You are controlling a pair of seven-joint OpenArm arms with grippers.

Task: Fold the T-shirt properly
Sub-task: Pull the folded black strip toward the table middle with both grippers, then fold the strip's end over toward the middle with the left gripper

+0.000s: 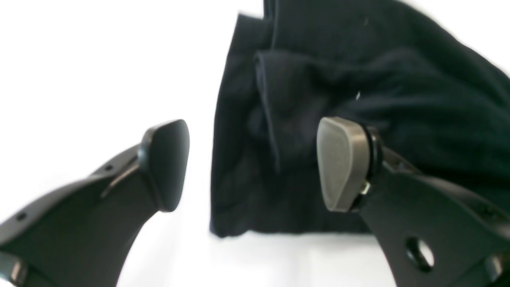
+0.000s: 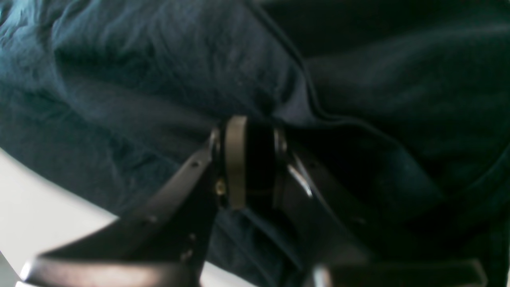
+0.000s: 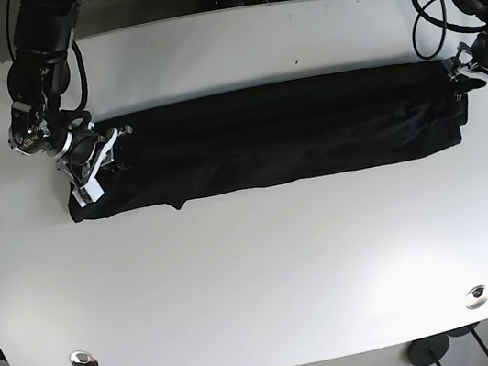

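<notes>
Both pincers at T-shirt (image 3: pixel 265 138), seemingly.

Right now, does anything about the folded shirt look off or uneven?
Mostly tidy: the T-shirt lies as a long, even band across the table. One small flap pokes out of its near edge. The end by the left gripper looks bunched. The right gripper is shut on cloth.
</notes>
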